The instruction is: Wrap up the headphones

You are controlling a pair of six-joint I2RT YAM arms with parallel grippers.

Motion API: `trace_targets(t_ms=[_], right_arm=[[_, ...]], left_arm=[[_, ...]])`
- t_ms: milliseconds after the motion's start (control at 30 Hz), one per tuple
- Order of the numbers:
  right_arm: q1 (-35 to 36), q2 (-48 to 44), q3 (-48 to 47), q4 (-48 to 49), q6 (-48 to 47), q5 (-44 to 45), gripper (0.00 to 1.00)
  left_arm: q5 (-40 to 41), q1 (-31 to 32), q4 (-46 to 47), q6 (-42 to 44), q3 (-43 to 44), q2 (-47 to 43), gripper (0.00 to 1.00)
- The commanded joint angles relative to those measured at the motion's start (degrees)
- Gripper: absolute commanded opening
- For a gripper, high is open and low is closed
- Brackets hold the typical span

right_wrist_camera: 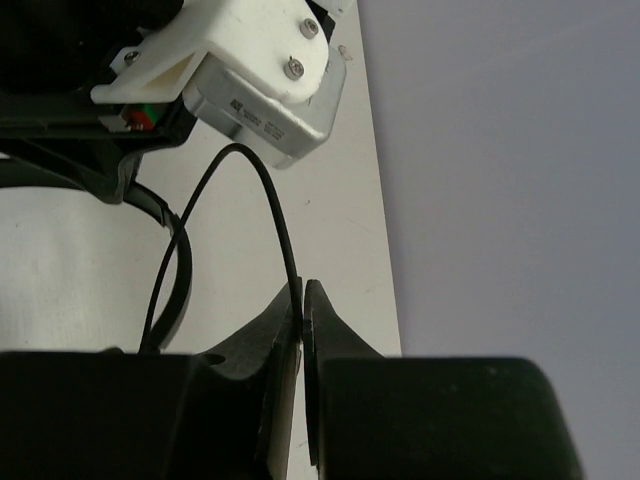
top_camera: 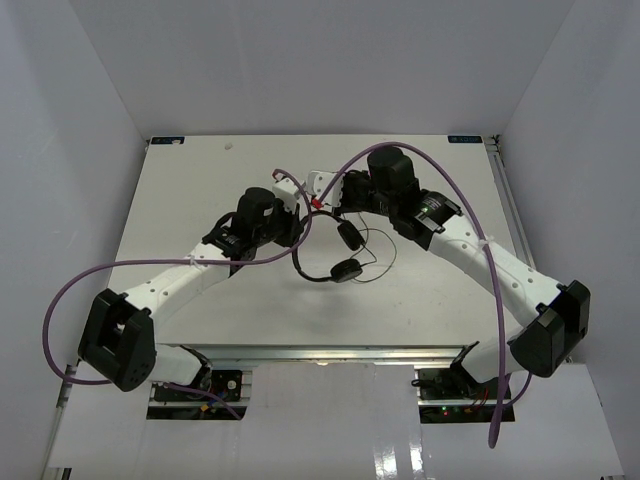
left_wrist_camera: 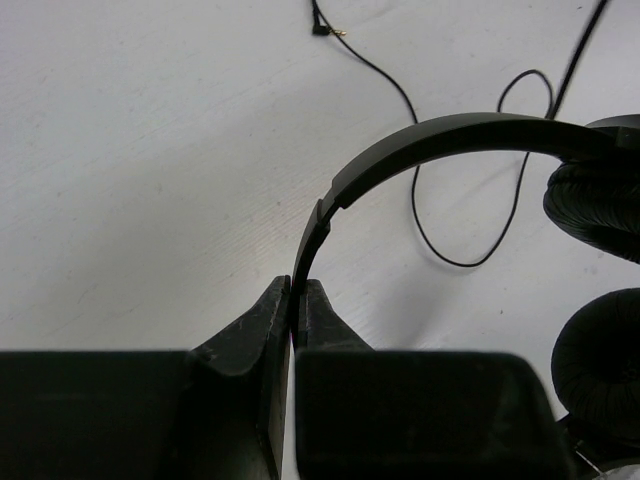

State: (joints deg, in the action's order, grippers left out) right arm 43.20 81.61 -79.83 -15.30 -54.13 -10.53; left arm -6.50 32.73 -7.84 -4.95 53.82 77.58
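Our left jaws clench on the headband of the headphones; our right jaws pinch their cord.

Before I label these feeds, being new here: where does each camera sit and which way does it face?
Top external: above and behind, facing down on table; left arm, right arm show.
Left wrist: looks along left tool, shut on headband.
Right wrist: looks along right tool, shut on cord.
Shared: headphones in all.
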Motion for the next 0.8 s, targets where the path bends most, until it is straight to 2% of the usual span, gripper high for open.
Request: trace_targets(t_ms=[0, 767], right_arm=[[0.1, 1.3, -1.0, 4.3, 3.7, -1.8, 0.08], [-5.1, 9.4, -3.7, 6.1, 11.4, -2.4, 0.08]], left_arm=[[-1.0, 2.3, 5.9, -2.3, 1.6, -0.5, 0.0], [0.3, 10.1, 9.7, -4.4, 4.9, -5.2, 0.0]])
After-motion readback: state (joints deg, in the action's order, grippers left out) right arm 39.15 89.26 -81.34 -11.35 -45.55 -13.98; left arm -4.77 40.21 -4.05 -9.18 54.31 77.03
